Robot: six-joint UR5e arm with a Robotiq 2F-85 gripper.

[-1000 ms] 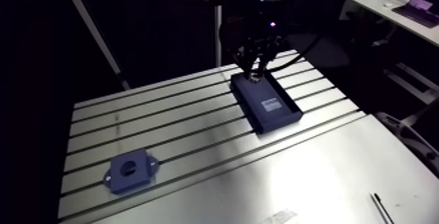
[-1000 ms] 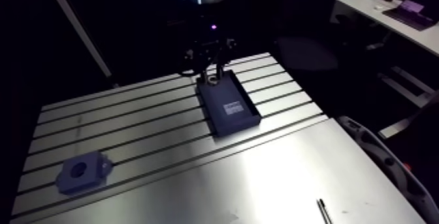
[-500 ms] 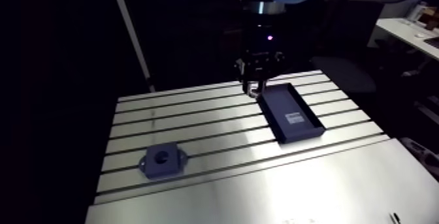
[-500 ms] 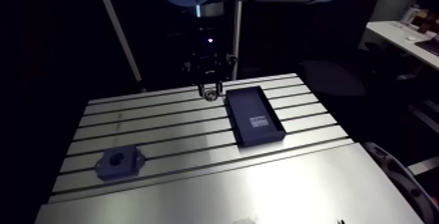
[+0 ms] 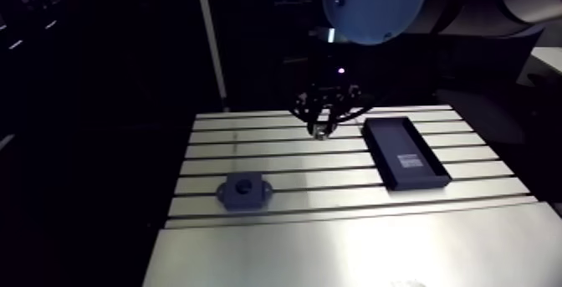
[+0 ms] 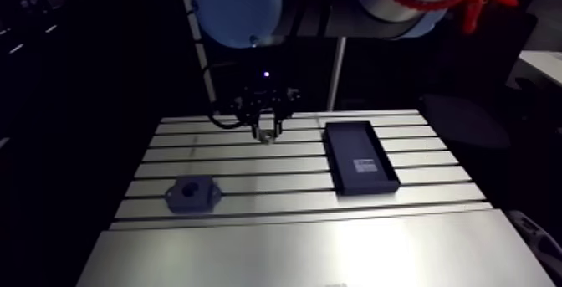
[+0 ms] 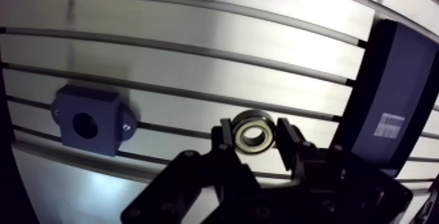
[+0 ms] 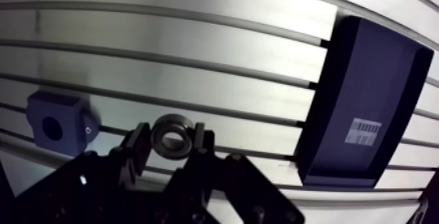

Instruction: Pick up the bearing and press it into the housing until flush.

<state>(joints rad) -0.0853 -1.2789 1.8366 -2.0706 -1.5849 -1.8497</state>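
Note:
A steel ring bearing point(image 7: 253, 133) sits clamped between my two fingers in the wrist view, so my gripper point(image 7: 255, 135) is shut on it. It hangs above the slotted table point(image 5: 276, 152). The dark blue housing point(image 5: 243, 192), a block with a round bore and side ears, lies on the table near its front left; in the wrist view the housing point(image 7: 88, 119) is off to the side of my fingers, apart from them. In the arm view my gripper point(image 5: 321, 129) hovers between the housing and a tray.
A dark rectangular tray point(image 5: 405, 152) with a white label lies on the right part of the slotted table; the wrist view shows this tray point(image 7: 392, 102) beside my gripper. A smooth metal plate point(image 5: 351, 253) spans the table's front.
My gripper has lifted out of the tray with the bearing and moved left over the slotted table, toward the housing. The arm camera has swung along with it.

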